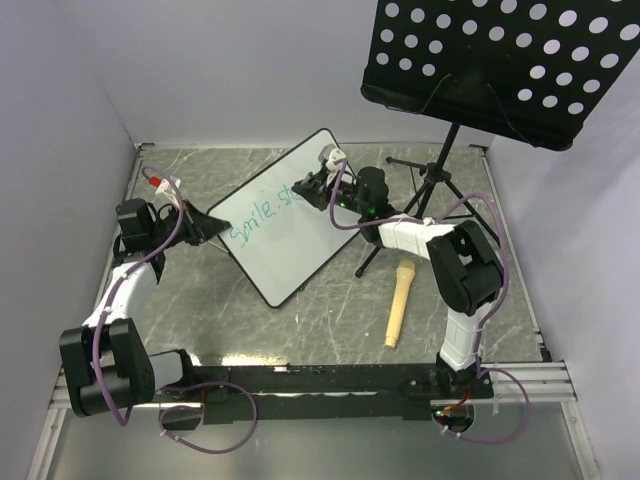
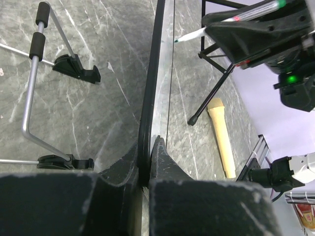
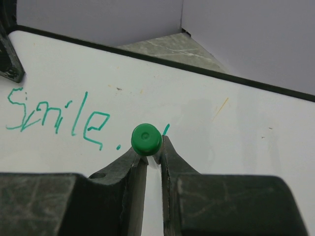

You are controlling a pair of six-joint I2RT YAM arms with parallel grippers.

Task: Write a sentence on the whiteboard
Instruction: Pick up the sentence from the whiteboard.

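Two hands are closed: your left hand (image 1: pixel 207 229) pinches the black-framed edge of the white, round-cornered whiteboard (image 1: pixel 290 245), mid-frame on the surface (image 1: pixel 300 335); your right hand (image 1: pixel 312 190) clamps a green-capped marker (image 3: pixel 145 139) over it. Its teal sentence (image 3: pixel 59 118) reads "Smile," plus further strokes.

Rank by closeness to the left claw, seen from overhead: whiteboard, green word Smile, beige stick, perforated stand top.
1. whiteboard: the left gripper clamps its edge.
2. green word Smile: on the board, just beside the gripper.
3. beige stick: lying flat, right side.
4. perforated stand top: raised, back right.
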